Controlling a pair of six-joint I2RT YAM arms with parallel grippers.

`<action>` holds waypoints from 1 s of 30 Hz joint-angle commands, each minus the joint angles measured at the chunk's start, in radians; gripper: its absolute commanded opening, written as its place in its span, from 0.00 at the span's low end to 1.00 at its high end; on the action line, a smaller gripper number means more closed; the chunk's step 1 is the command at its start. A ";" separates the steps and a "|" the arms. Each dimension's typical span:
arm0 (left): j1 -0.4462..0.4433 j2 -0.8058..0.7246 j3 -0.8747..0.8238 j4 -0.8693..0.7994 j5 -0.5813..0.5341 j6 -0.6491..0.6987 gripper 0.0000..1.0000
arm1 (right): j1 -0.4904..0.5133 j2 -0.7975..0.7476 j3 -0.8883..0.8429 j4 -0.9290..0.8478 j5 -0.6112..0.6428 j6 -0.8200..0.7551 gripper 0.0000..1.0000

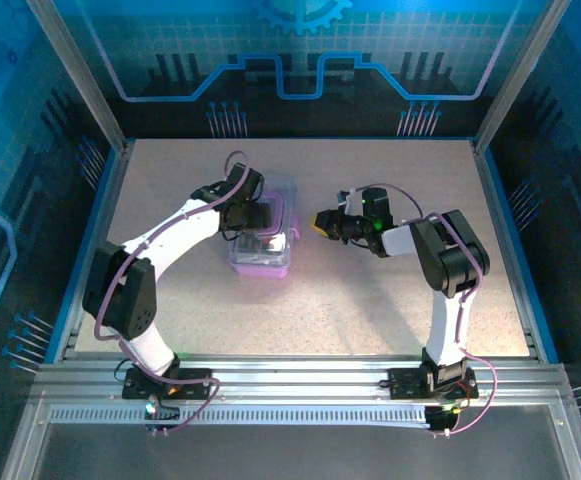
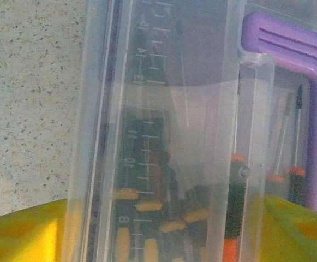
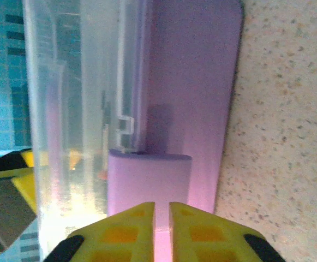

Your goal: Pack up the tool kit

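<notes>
Purple case (image 1: 262, 252) mid-table (image 1: 370, 300), screwdrivers (image 2: 234, 191) lying inside under the clear lid (image 2: 191, 109). Left gripper (image 1: 248, 217) straddles the lid, jaws wide; whether they press it cannot be told. Right gripper (image 3: 161, 218) closed, empty, just before the purple side latch. Case judged light, rigid, slick; the thin lid may flex, so hold by the handle or base walls

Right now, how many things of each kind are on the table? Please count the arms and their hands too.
Purple tool case: 1
Robot arms: 2, left arm and right arm
Hands: 2, left hand and right hand
Total: 5
Screwdrivers lie inside the case, too blurred to count.
</notes>
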 commanded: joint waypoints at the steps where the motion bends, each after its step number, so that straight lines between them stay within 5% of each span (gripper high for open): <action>1: -0.001 0.113 -0.112 -0.167 0.103 0.017 0.67 | 0.020 0.010 0.000 -0.033 0.018 -0.030 0.10; 15: -0.002 0.110 -0.128 -0.142 0.151 0.014 0.67 | 0.093 0.122 0.082 0.028 0.020 0.041 0.07; 30: -0.026 0.143 -0.128 -0.106 0.205 -0.010 0.67 | 0.137 0.124 0.155 -0.114 0.055 -0.036 0.08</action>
